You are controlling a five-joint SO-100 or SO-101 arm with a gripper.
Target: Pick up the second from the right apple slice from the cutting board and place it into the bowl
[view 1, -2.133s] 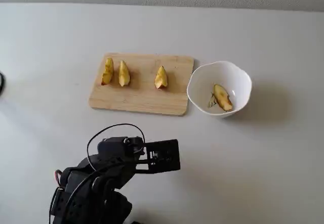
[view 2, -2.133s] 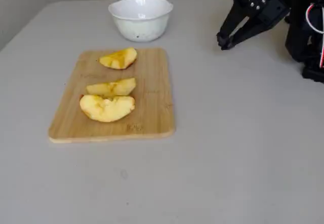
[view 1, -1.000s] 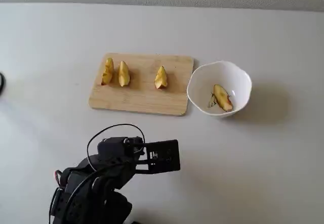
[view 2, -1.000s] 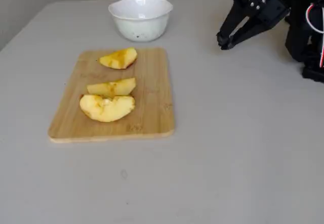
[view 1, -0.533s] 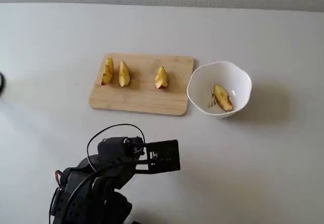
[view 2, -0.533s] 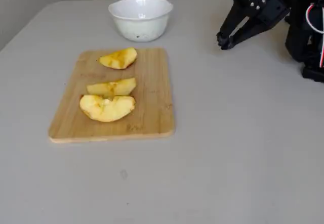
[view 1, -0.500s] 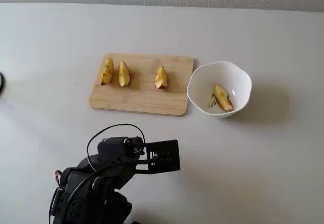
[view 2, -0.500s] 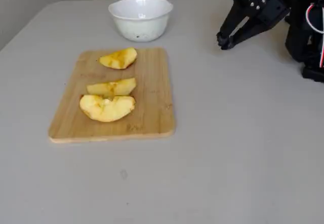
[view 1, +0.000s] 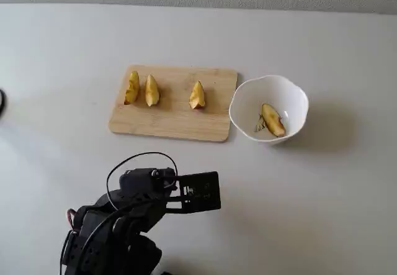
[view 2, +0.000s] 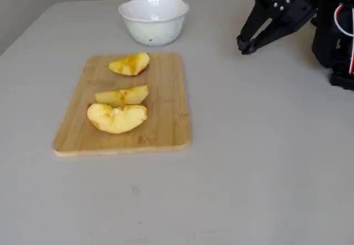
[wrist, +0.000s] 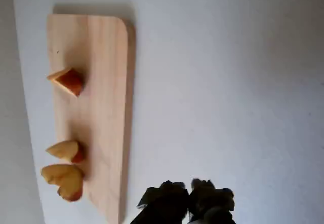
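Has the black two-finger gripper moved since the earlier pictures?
No. In a fixed view the black two-finger gripper hangs at the same spot, right of the white bowl, apart from the light wooden cutting board.

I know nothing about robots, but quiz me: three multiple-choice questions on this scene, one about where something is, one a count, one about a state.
1. Where does the gripper sit?
A. Over the bowl
B. Off the cutting board, above bare table
C. On a slice

2. How many apple slices lie on the cutting board?
A. Three
B. Five
C. None

3. What is in the bowl?
A. Nothing
B. Water
C. One apple slice

Answers:
1 B: in a fixed view the closed jaws hang beside the board, touching nothing.
2 A: a fixed view shows two slices close together and one apart.
3 C: the slice in the bowl rests on the white bottom.
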